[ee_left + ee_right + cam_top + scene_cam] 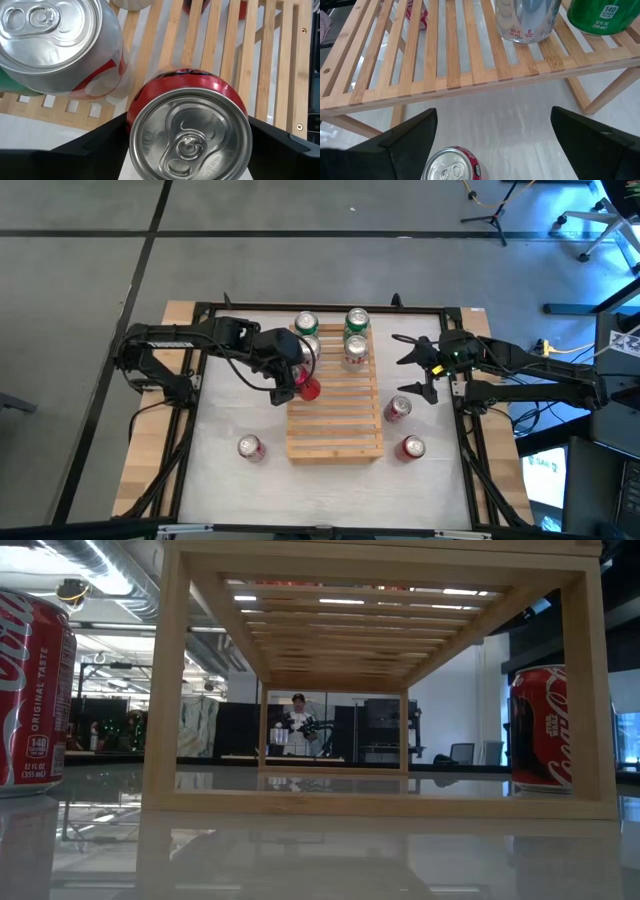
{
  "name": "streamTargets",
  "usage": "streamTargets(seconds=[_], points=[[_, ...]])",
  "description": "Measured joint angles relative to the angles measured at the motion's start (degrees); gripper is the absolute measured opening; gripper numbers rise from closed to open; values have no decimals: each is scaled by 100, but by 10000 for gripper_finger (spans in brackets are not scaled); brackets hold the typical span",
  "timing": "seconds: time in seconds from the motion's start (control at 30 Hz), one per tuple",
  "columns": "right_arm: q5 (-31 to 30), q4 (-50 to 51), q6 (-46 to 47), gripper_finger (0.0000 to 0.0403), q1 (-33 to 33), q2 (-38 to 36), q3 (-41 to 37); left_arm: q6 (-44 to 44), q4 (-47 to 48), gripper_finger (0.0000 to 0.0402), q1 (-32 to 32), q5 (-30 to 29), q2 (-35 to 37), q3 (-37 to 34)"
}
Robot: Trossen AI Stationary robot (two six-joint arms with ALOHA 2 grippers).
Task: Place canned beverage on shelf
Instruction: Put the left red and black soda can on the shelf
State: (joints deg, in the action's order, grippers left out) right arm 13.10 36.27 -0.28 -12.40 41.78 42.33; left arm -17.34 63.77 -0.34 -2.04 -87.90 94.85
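The shelf [340,415] of pale wooden slats stands mid-table. On its far end stand two green cans [306,325] [356,320] and two pale cans [353,351] [55,40]. A red can [309,389] [190,135] is upright over the shelf's left edge, between the fingers of my left gripper [300,385] [187,120]. My right gripper [420,372] [492,120] stands open right of the shelf, above a red can [452,167] on the table, touching nothing. My left gripper has the red can between its two fingers [100,137], one on each side of the can's wall [131,117] just below the top rim. They come slanting down from the table's left. The can is upright over the slats; its base is hidden.
Three more red cans stand on the white tabletop: one left of the shelf's near end [250,447] and two to its right [398,408] [411,447]. The shelf's middle and near slats [335,430] are bare. The low view looks through the shelf's frame [380,800] between two red cans.
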Motion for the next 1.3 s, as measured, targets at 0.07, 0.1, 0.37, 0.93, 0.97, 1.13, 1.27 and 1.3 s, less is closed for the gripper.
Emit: streamTargets(seconds=[0.07,0.1,0.37,0.93,0.97,1.13,1.27,1.3], points=[[0,-1,-1,383,0,0,0,0,-1,324,0,0,0,0],[0,0,1,383,0,0,0,0,-6,325,0,0,0,-2],[0,0,-1,383,0,0,0,0,-33,324,0,0,-2,-4],[-2,0,1,383,0,0,0,0,-50,330,0,2,-2,-4],[-1,0,1,383,0,0,0,0,-50,330,0,2,-2,-4],[0,0,1,383,0,0,0,0,-157,330,0,2,-2,-7],[0,0,-1,383,0,0,0,0,-396,330,0,2,-9,-7],[0,-2,-1,383,0,0,0,2,-423,330,0,2,-9,-7]])
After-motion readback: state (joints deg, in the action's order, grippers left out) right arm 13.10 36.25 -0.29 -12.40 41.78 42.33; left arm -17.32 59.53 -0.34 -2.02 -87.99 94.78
